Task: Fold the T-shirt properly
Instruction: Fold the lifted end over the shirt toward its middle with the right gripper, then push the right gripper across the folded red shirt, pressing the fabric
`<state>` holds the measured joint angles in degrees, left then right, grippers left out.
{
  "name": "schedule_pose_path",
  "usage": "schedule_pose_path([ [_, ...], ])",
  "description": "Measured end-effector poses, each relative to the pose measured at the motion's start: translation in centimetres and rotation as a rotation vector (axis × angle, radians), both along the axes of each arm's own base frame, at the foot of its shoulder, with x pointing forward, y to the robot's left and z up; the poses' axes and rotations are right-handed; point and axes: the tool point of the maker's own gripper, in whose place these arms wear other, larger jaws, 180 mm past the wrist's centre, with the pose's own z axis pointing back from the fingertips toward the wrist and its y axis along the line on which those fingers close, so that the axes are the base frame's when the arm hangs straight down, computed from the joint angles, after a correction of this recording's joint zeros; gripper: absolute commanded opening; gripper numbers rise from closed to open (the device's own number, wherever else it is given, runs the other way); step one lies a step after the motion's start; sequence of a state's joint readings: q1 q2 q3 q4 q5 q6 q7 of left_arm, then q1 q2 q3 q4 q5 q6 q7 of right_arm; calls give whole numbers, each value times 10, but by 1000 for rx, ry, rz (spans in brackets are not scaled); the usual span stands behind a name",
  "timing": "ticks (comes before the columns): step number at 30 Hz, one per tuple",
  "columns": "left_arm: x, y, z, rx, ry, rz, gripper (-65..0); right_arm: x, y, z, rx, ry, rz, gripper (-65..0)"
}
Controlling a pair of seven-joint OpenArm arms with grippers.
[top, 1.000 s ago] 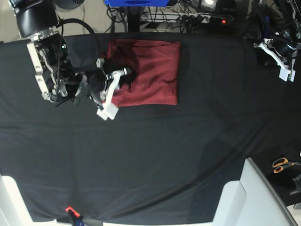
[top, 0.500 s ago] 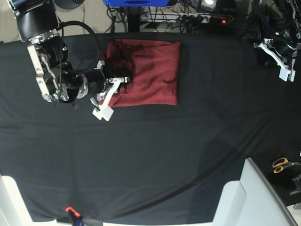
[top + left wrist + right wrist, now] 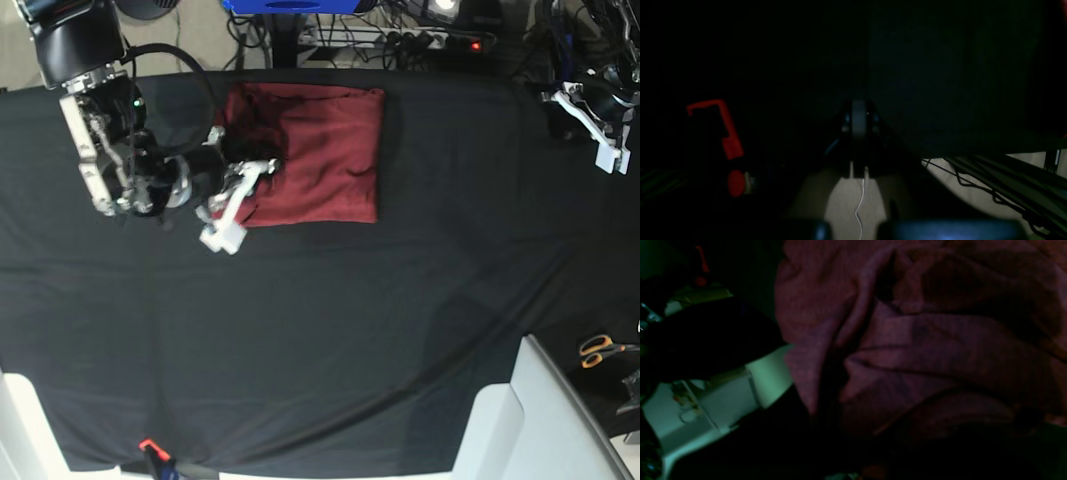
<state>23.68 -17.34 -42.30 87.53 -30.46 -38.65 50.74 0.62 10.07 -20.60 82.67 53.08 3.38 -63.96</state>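
The T-shirt (image 3: 320,160) lies folded, a squarish pad at the bench's (image 3: 330,330) far edge. The right fingers (image 3: 228,215), nearly pressed together, sit at its left edge; the left fingers (image 3: 600,135), closed and empty, hang well apart.

We see the T-shirt (image 3: 325,155) as a plain brick-red, with no print on it; in the right wrist view (image 3: 923,340) it reads darker, a dusky maroon with shadowed creases. The desk (image 3: 330,330) is covered in flat black cloth without any pattern. The right hand (image 3: 232,205) has white fingers on a black and silver body, and the left hand (image 3: 598,125) is likewise white against black. We note scissors (image 3: 600,350) with orange handles at the desk's edge, a small orange-red clip (image 3: 149,446) at the near edge, and a red bracket (image 3: 723,128) glowing in the dim left wrist view.
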Motion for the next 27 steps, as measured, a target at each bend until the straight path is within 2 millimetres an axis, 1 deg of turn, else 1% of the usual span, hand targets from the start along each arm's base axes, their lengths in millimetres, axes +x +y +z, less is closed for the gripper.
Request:
schedule_pose_path([
  [4, 0, 0, 0, 0, 1, 0, -650, -15, 15, -15, 18, 80, 3, -648],
  [7, -2, 0, -1, -1, 5, 0, -650, -21, 15, -22, 15, 110, -2, -650],
  [11, -10, 0, -4, 0, 24, 1, -650, -11, 16, -19, 23, 70, -25, -650],
  [16, -8, 0, -3, -1, 16, 0, -650, -9, 16, -19, 24, 66, -30, -650],
  [21, -8, 0, -3, 0, 16, 1, -650, 2, 17, -15, 28, 35, -45, -650],
  [27, -7, 4, 0, 11, 17, -5, -650, 1, 17, -15, 26, 39, -45, -650],
])
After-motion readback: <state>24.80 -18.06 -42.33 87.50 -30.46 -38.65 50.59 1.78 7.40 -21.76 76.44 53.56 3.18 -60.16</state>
